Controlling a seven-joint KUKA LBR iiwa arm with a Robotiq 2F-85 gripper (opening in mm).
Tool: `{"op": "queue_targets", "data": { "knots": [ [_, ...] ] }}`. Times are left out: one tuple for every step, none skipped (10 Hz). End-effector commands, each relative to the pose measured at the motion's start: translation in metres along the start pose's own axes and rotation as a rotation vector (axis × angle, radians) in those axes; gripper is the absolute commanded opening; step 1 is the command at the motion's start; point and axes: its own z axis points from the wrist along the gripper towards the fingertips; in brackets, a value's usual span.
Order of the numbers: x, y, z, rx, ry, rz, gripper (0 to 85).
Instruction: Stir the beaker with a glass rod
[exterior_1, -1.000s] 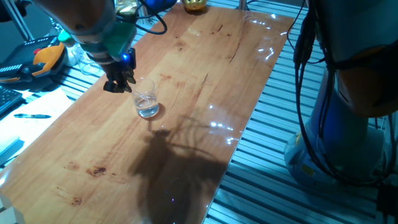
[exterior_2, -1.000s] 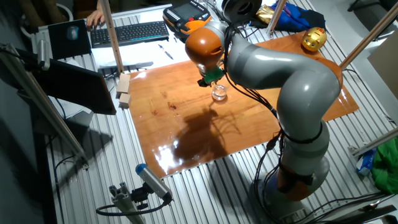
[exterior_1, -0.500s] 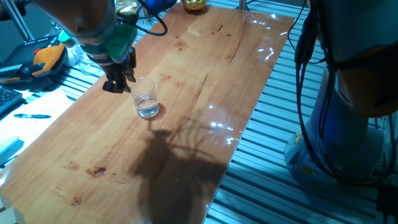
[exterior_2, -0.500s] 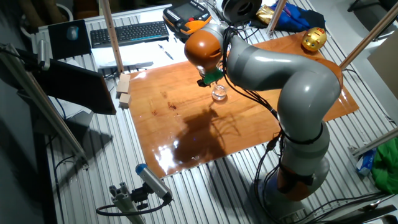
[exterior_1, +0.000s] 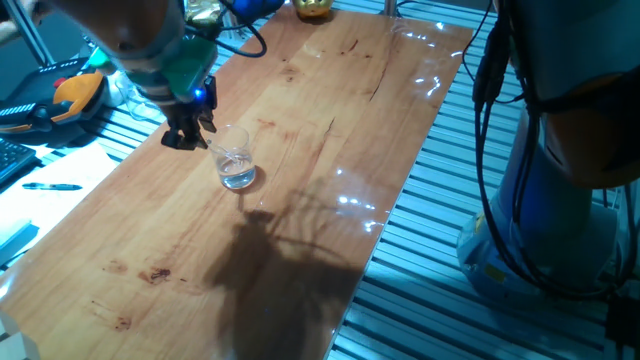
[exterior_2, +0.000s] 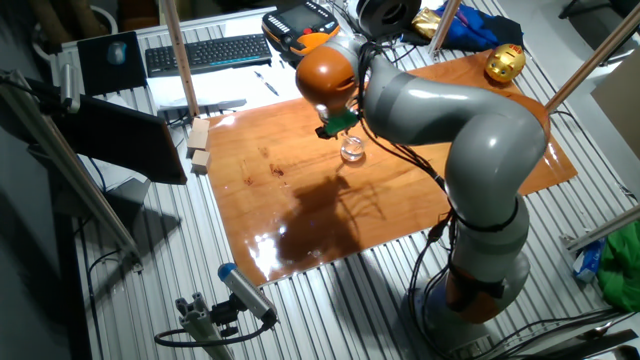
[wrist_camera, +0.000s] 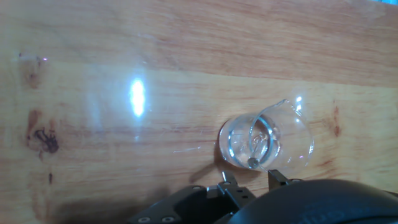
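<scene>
The beaker is a small clear glass cup with a little liquid, standing on the wooden table; it also shows as beaker. In the hand view the beaker lies just ahead of my fingers. The glass rod is a thin clear stick running from between the fingertips down into the beaker, its tip in the liquid. My gripper hangs just left of and above the beaker's rim, partly open. It also shows as gripper and gripper. The rod is barely visible in the fixed views.
A gold figure stands at the table's far end. A keyboard, an orange and black device and two wooden blocks lie off the table's left side. The arm's base stands at the near right edge.
My gripper has opened a little above the beaker with the rod still in it. The beaker has stayed in place.
</scene>
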Motion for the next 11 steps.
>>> {"op": "queue_targets", "data": {
  "knots": [
    [0.000, -0.001, 0.001, -0.004, 0.000, 0.006, 34.0],
    [0.000, -0.001, 0.002, 0.005, 0.000, 0.009, 34.0],
    [0.000, -0.001, 0.002, 0.007, 0.001, 0.015, 34.0],
    [0.000, 0.000, 0.002, 0.014, 0.002, 0.026, 34.0],
    [-0.001, 0.000, 0.003, 0.022, 0.006, 0.036, 34.0],
    [-0.001, 0.000, 0.004, 0.025, 0.009, 0.046, 34.0],
    [-0.002, 0.001, 0.006, 0.030, 0.006, 0.058, 51.0],
    [-0.003, 0.000, 0.008, 0.039, 0.002, 0.064, 51.0],
    [-0.003, -0.001, 0.011, 0.036, 0.000, 0.068, 51.0],
    [-0.004, -0.001, 0.013, 0.033, 0.003, 0.064, 51.0],
    [-0.005, -0.002, 0.018, 0.020, 0.014, 0.053, 51.0]
  ]
}}
